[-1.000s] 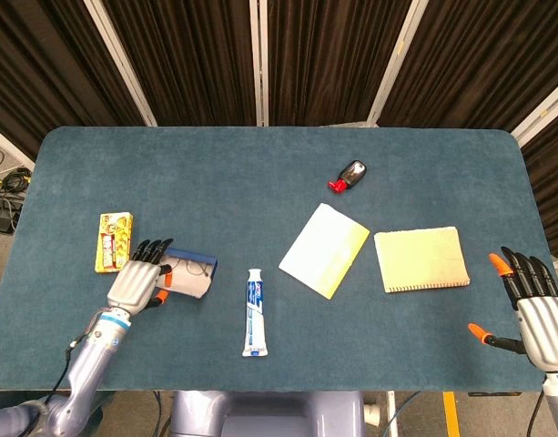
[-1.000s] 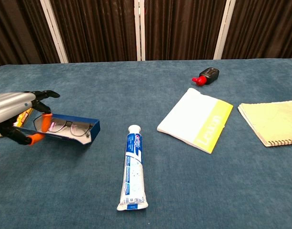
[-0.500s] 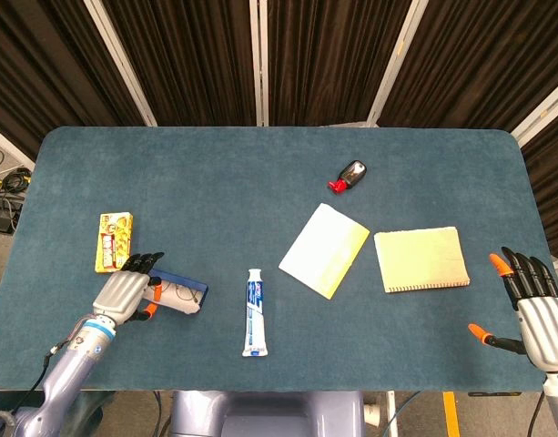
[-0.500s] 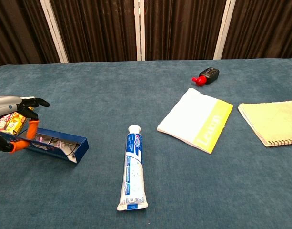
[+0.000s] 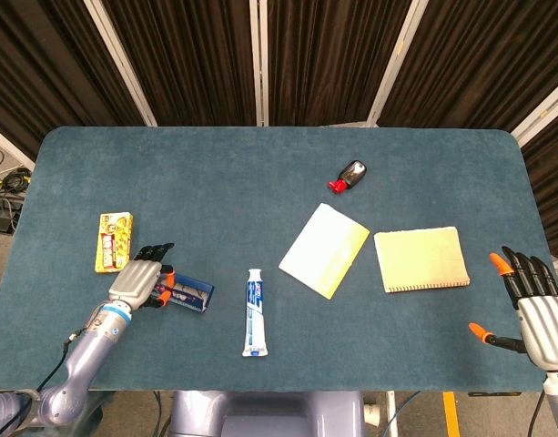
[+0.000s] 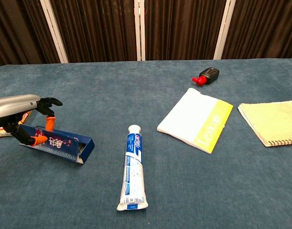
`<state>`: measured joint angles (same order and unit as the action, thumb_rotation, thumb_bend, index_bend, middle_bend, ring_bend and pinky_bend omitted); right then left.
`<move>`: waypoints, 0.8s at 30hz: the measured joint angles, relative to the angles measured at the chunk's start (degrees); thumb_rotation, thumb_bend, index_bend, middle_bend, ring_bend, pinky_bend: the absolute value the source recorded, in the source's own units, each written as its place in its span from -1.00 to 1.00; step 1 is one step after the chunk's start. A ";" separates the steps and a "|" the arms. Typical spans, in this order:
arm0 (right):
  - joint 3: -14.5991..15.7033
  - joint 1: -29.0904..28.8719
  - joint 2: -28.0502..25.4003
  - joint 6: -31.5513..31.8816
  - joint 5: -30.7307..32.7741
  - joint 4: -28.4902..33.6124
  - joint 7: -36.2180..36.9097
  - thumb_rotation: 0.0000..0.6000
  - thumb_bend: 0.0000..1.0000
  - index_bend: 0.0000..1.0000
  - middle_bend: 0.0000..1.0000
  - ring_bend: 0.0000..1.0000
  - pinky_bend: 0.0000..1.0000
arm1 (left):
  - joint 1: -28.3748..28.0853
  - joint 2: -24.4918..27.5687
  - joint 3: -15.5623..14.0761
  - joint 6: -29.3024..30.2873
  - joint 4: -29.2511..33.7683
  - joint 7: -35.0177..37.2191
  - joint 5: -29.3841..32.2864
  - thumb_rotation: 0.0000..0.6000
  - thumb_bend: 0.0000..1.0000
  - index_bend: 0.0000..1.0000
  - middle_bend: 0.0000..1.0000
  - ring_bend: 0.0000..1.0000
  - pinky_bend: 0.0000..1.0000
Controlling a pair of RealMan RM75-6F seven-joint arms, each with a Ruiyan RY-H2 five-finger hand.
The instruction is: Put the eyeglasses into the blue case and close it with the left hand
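Note:
The blue case (image 5: 191,293) (image 6: 61,144) lies at the front left of the table, its patterned lid tilted up, half open. The eyeglasses are mostly hidden behind that lid. My left hand (image 5: 140,280) (image 6: 23,114) grips the case's left end, with fingers over the lid and the thumb on the near side. Off the table's front right corner, my right hand (image 5: 533,305) hangs with fingers spread and nothing in it; the chest view does not show it.
A toothpaste tube (image 5: 253,312) (image 6: 132,167) lies just right of the case. A yellow snack packet (image 5: 114,241) sits behind my left hand. Further right are a white-yellow booklet (image 5: 324,249) (image 6: 196,119), a spiral notebook (image 5: 421,259) (image 6: 272,120) and a red-capped black bottle (image 5: 350,174) (image 6: 206,75).
The case's lid has swung up in front of the eyeglasses, which showed inside it a second ago. My left hand and the case dipped toward the front edge, then shifted slightly right. The right hand stayed still.

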<state>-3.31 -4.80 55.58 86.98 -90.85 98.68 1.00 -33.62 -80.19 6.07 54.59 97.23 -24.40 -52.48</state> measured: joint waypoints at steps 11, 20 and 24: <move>-0.01 -0.15 0.36 -0.54 0.50 -0.05 -0.89 1.00 -1.00 -1.00 -1.00 -1.00 -1.00 | -2.58 -1.43 1.20 -0.18 -2.07 -0.95 4.58 1.00 -0.08 0.28 -1.00 -1.00 -1.00; 0.03 -0.28 0.59 -0.87 0.64 -0.12 -1.36 1.00 -1.00 -1.00 -1.00 -1.00 -1.00 | -4.87 -1.93 2.01 -0.19 -3.02 -2.91 10.10 1.00 -0.18 -0.25 -1.00 -1.00 -1.00; 0.00 -0.24 0.60 -0.82 0.77 -0.11 -1.41 1.00 -1.00 -1.00 -1.00 -1.00 -1.00 | -5.41 -2.75 2.34 0.37 -3.98 -2.67 10.96 1.00 -0.40 -0.91 -1.00 -1.00 -1.00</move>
<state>-3.31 -5.04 56.18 86.16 -90.08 98.57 -0.40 -39.03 -82.94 8.41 54.96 93.24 -27.07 -41.52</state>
